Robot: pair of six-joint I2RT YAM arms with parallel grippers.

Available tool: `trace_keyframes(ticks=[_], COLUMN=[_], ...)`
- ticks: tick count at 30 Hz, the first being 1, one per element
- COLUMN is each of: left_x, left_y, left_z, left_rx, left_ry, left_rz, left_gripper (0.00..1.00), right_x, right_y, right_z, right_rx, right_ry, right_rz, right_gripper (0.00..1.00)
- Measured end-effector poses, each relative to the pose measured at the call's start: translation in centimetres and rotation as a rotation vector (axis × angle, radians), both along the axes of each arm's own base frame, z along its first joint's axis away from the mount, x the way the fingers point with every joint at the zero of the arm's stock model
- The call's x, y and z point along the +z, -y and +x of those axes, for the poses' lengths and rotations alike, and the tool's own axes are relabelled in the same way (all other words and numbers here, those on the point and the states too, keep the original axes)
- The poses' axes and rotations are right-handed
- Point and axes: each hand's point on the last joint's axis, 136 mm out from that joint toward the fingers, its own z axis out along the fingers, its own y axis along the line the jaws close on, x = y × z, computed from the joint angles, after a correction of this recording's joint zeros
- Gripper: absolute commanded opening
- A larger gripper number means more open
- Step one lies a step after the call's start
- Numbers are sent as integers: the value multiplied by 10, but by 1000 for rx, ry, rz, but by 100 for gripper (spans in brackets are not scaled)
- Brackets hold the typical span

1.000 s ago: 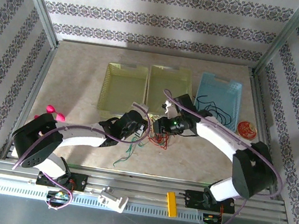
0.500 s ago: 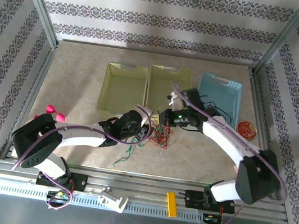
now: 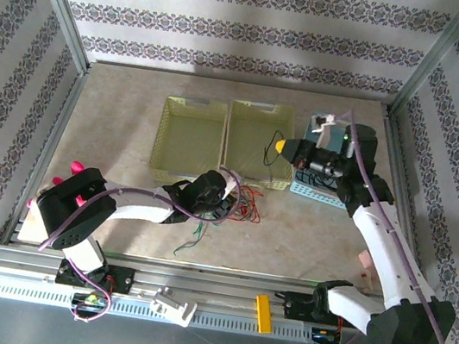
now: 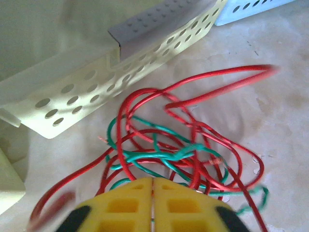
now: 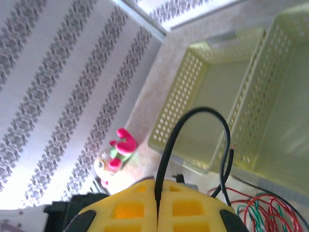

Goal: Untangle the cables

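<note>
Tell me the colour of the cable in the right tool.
Black; the cable in the right tool shows best in the right wrist view.

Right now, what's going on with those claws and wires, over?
Right claw shut on black cable, held above the table. Left claw shut at red cable and green cable, tangled together. Yellow basket close beside the tangle.

On the worktop [image 3: 124, 120], the tangle of cables [image 4: 166, 157] lies just ahead of the left pincer [image 4: 153, 182], running under its tips. Past the tangle stands a corner of the middle basket [image 4: 96, 92]. A lone cable [image 5: 193, 112] pinched in the right pincer [image 5: 157, 191] dangles over that basket, with another basket [image 5: 178, 101] beyond.
</note>
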Motion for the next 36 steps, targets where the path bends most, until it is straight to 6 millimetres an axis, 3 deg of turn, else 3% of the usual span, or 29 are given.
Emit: trace_keyframes(ticks=[4, 8, 13, 18, 21, 25, 31, 36], left_x=[-1, -3, -2, -2, -2, 0, 15, 24], left_y=[0, -1, -3, -4, -4, -6, -11, -14], left_z=[0, 1, 3, 4, 4, 7, 13, 16], left_rx=[0, 6, 19, 28, 32, 55, 94, 118], left_ry=[-1, -1, 5, 8, 8, 13, 51, 78], left_rz=[2, 8, 12, 15, 15, 11, -3, -9], left_gripper=[0, 0, 0, 0, 0, 0, 0, 0], right_x=[36, 59, 66, 57, 44, 12, -60, -120], right_y=[12, 18, 30, 47, 58, 95, 162, 204], right_z=[2, -2, 3, 18, 29, 52, 85, 89], right_rx=[-47, -81, -168, -281, -352, -514, -730, -837], right_ry=[86, 153, 187, 165, 130, 61, -124, -293], right_rz=[35, 45, 26, -13, -45, -114, -217, -257], right_gripper=[0, 0, 0, 0, 0, 0, 0, 0])
